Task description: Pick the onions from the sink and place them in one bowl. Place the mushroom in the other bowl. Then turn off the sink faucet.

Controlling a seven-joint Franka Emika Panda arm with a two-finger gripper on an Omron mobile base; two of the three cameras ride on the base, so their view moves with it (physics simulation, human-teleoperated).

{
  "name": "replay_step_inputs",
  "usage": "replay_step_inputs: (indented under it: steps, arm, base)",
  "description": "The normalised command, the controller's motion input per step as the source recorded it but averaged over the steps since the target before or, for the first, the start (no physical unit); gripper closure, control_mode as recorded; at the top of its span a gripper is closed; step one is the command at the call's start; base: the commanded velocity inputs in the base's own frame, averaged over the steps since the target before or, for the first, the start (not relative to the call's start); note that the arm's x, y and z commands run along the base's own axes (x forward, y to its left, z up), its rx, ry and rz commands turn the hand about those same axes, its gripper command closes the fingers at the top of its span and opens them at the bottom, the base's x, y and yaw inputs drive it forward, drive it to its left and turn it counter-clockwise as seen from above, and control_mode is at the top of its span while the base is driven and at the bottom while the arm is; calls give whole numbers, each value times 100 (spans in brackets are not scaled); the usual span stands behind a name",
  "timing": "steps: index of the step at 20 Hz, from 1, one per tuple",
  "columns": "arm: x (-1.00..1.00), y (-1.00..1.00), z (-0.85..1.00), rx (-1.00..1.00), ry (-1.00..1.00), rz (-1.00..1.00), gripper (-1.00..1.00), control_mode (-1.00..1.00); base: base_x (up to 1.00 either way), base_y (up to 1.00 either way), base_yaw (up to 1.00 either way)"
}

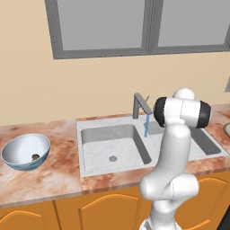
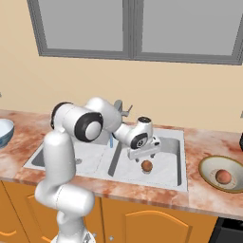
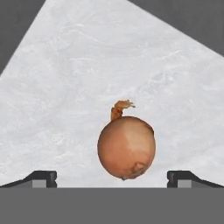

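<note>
Claw over the right basin, one onion left in the sink

Left base view: we saw the mushroom (image 1: pixel 35 157) inside the blue bowl (image 1: pixel 18 160), faucet (image 1: pixel 141 106) running. Right base view: one onion (image 2: pixel 223 176) lay in the tan bowl (image 2: pixel 207 171) on the surface. Hand view: the claw (image 3: pixel 112 177) stood wide open, empty, above the second onion (image 3: pixel 126 147).

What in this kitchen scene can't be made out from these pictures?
- Left base view: the arm hides most of the sink's right basin; the tan bowl is cut by the right edge.
- Right base view: the arm hides most of the faucet; the blue bowl is cut by the left edge.
</note>
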Motion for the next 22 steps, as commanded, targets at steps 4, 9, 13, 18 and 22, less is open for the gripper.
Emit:
replay_step_inputs:
  steps: [4,9,13,18,22]
  arm:
    - [0,-4,-21,0,0,3,-100,-100]
    - [0,-5,-21,0,0,3,-100,-100]
    - [0,-5,-26,0,0,3,-100,-100]
    - [3,-1,-25,0,0,4,-100,-100]
    - [11,0,-31,0,0,5,-100,-100]
  base:
    - [0,0,0]
    - [0,0,0]
    - [0,0,0]
    - [0,0,0]
    - [0,0,0]
